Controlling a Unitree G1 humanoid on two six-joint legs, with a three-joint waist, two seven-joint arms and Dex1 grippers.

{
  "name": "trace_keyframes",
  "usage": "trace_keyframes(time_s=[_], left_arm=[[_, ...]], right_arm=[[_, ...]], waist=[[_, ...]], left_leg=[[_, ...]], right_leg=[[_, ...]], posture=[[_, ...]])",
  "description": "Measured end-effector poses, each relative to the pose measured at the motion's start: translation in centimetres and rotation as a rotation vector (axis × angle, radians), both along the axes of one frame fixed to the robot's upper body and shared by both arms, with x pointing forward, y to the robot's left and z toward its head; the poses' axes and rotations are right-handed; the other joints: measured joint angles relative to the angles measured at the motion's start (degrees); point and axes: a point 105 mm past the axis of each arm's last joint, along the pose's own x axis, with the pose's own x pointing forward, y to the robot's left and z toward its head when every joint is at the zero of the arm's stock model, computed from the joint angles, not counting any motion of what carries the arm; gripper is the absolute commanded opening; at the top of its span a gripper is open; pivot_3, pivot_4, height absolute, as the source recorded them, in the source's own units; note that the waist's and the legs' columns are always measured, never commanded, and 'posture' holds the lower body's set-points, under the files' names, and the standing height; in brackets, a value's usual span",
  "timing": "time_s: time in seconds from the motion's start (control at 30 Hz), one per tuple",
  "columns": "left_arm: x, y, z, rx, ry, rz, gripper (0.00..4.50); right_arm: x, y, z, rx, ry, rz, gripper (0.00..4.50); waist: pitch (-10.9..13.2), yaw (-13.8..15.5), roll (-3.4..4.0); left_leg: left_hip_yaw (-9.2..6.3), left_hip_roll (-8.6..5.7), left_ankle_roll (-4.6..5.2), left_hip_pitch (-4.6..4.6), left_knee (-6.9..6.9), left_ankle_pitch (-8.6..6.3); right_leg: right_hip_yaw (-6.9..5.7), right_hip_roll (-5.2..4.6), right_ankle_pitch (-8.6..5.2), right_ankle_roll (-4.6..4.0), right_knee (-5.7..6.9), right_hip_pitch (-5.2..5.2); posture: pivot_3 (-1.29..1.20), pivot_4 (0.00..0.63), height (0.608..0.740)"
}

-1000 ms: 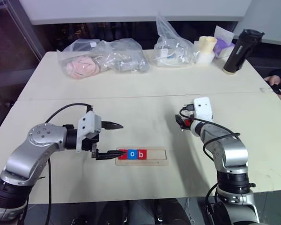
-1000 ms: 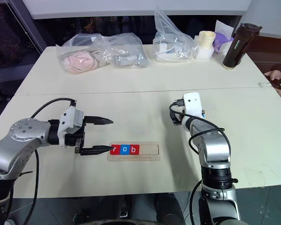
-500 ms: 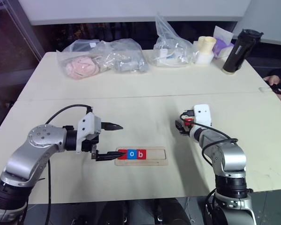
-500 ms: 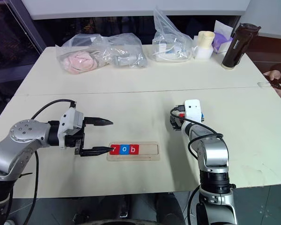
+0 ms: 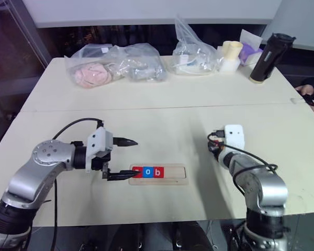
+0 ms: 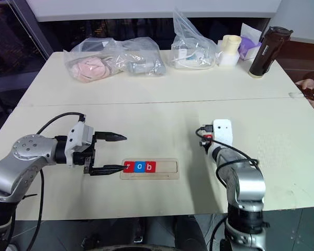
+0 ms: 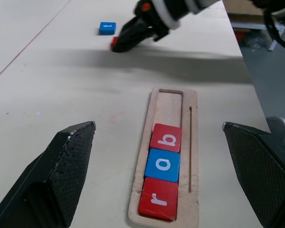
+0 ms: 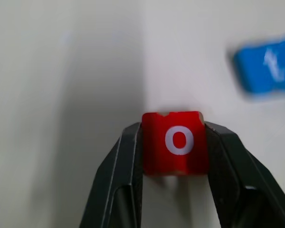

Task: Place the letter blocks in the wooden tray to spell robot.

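Right gripper (image 8: pixel 173 142) fingers pinch a red "o" block (image 8: pixel 175 141); blue "t" block (image 8: pixel 266 65) lies at two o'clock. Left gripper (image 7: pixel 164 171) fingers spread wide beside the wooden tray (image 7: pixel 190 156) holding "r-o-b".

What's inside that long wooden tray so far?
Inside the wooden tray lie three letter blocks in a row: a red r, a blue o and a red b. The remaining slot is bare wood. Nothing is covered.

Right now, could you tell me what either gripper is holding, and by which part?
The right gripper pinches the red o tile by two opposite side edges, letter face showing. The left gripper is open and holds nothing.
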Motion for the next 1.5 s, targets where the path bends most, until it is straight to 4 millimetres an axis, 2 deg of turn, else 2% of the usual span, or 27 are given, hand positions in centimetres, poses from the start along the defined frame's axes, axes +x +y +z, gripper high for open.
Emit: trace_keyframes(time_s=[0.13, 0.23, 0.4, 0.6, 0.8, 0.83, 0.93, 1.03, 1.17, 1.33, 1.5], left_arm=[[0.4, 0.0, 0.0, 0.0, -0.003, -0.002, 4.5], [0.5, -0.3, 0.0, -0.008, 0.001, -0.014, 4.5], [0.6, -0.7, -0.2, -0.011, 0.002, -0.039, 4.5], [0.8, -0.6, -0.3, -0.003, -0.003, -0.039, 4.5], [0.8, -0.6, -0.2, -0.003, -0.004, -0.039, 4.5], [0.8, -0.7, -0.2, -0.003, -0.004, -0.038, 4.5], [0.6, -0.7, -0.2, -0.001, -0.008, -0.044, 4.5], [0.5, -0.7, -0.2, 0.005, -0.006, -0.05, 4.5], [0.5, -0.8, -0.2, -0.003, -0.005, -0.052, 4.5], [0.5, -0.8, -0.2, -0.002, -0.005, -0.052, 4.5], [0.5, -0.8, -0.2, -0.002, -0.007, -0.054, 4.5]], right_arm=[[-4.1, 0.3, 0.0, -0.032, 0.056, 0.026, 1.2], [-5.6, 0.2, 0.3, -0.041, 0.059, 0.015, 1.2], [-7.1, -0.6, -0.7, -0.057, 0.102, -0.046, 1.2], [-7.5, -0.5, -0.8, -0.047, 0.098, -0.074, 1.2], [-7.3, -0.4, -0.7, -0.067, 0.094, -0.035, 4.19], [-7.3, -0.3, -0.6, -0.09, 0.094, -0.005, 4.48], [-7.1, -0.5, 0.4, -0.237, 0.087, 0.193, 4.48], [-7.0, -1.4, 1.9, -0.427, 0.102, 0.502, 4.48], [-7.5, -2.0, 3.4, -0.296, 0.131, 0.881, 4.48], [-6.2, -6.7, 4.6, -0.317, 0.143, 1.031, 4.48], [-5.1, -7.2, 3.7, -0.296, 0.153, 1.104, 4.48]], waist=[[0.0, -0.1, 0.02], [0.0, -0.2, 0.0], [0.0, -0.2, 0.0], [0.0, -0.1, -0.01], [0.0, -0.1, -0.01], [0.0, -0.2, -0.01], [0.0, -0.2, 0.0], [0.0, -0.1, 0.02], [0.1, 0.1, -0.12], [0.1, 0.1, -0.17], [0.1, 0.0, -0.13]], left_leg=[[0.0, 0.01, 0.0, 0.0, 0.0, 0.0], [0.0, 0.01, 0.0, 0.01, 0.01, 0.0], [0.0, 0.0, 0.0, 0.01, 0.01, 0.0], [-0.01, 0.01, 0.0, 0.02, 0.01, 0.0], [-0.01, 0.01, 0.0, 0.02, 0.01, 0.0], [-0.01, 0.01, 0.0, 0.02, 0.02, 0.0], [0.01, -0.01, 0.01, 0.02, 0.04, 0.0], [-0.01, -0.01, 0.04, 0.05, 0.04, -0.01], [-0.08, 0.1, 0.08, 0.18, 0.04, -0.03], [-0.04, 0.09, 0.13, 0.25, 0.07, -0.05], [-0.05, 0.11, 0.12, 0.26, 0.06, -0.05]], right_leg=[[0.0, 0.01, 0.0, 0.0, 0.0, -0.01], [0.01, 0.03, 0.0, 0.0, 0.0, 0.0], [0.01, 0.04, -0.01, 0.01, 0.0, 0.0], [0.01, 0.05, -0.01, 0.01, 0.0, 0.01], [0.0, 0.05, -0.01, 0.01, 0.0, 0.01], [0.01, 0.05, -0.01, 0.01, -0.01, 0.01], [0.0, 0.05, -0.01, 0.01, -0.07, 0.05], [-0.04, 0.08, -0.01, 0.02, -0.15, 0.16], [-0.1, 0.21, -0.01, 0.03, -0.33, 0.46], [-0.1, 0.12, 0.0, 0.03, -0.46, 0.6], [-0.09, 0.12, 0.0, 0.02, -0.4, 0.54]], posture=[[0.0, 0.15, 0.74], [0.0, 0.15, 0.74], [0.0, 0.15, 0.74], [0.0, 0.15, 0.74], [0.0, 0.15, 0.74], [0.0, 0.15, 0.74], [0.0, 0.15, 0.74], [0.0, 0.15, 0.74], [0.0, 0.15, 0.74], [0.0, 0.15, 0.74], [0.0, 0.15, 0.74]])
